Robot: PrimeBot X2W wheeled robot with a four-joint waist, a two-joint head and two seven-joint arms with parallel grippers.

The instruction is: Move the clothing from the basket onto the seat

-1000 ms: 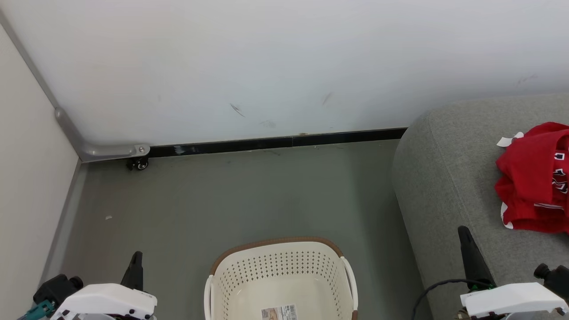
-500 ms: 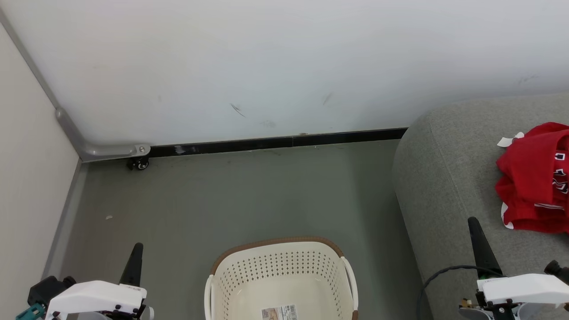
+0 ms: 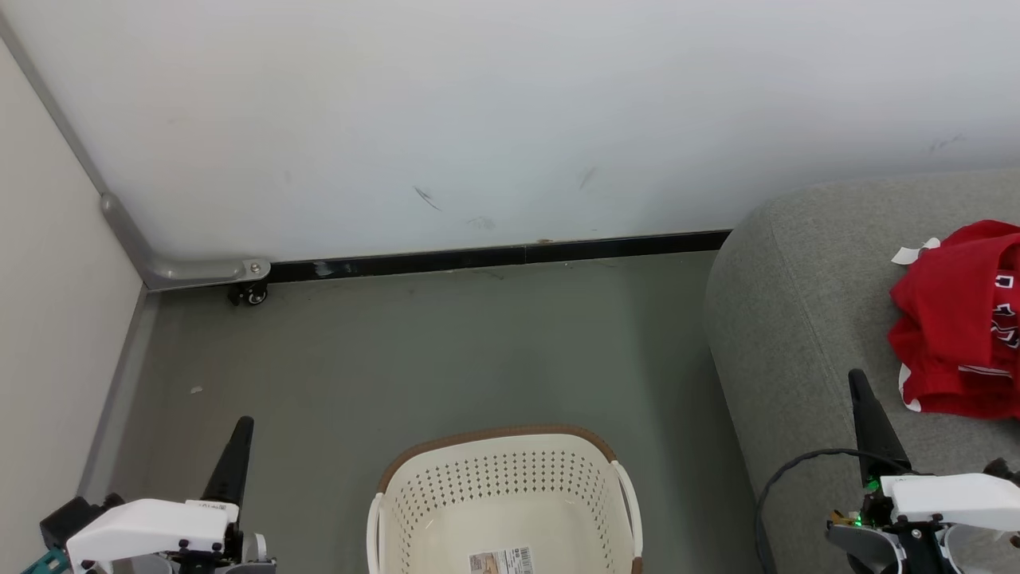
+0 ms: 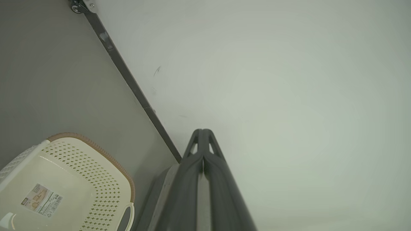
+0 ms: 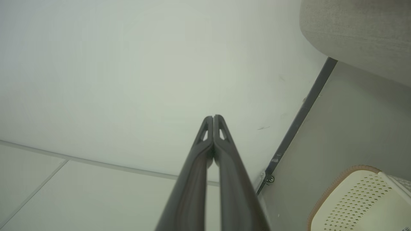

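Starting at the far left, the left gripper (image 3: 241,426) has its two long dark fingers pressed flat together, tips meeting, nothing between them and nothing touched. It hangs over the bare grey floor (image 3: 414,351), fingers pointing up the head view toward the white wall (image 3: 510,119), and the bottom edge cuts off its pale wrist housing. Centre now: the cream-white perforated plastic laundry basket with the brown rim (image 3: 494,434) sits on the floor, its near half cropped away, and the part of its bottom that shows carries a barcode sticker (image 3: 500,560). Over to the right, the big rounded light grey woven seat (image 3: 797,319) holds the bright red clothing with white lettering (image 3: 956,319), bunched on the cushion with a white tag (image 3: 908,253) poking out at the upper left. The frame edge slices that heap off, so how many garments lie in it is hard to say. Lowest right, the right gripper (image 3: 859,381) is clamped tight too and empty. Its fingers are aimed up against the seat's grey front, near the red heap but apart from it, and a black cable (image 3: 789,470) loops from its wrist.
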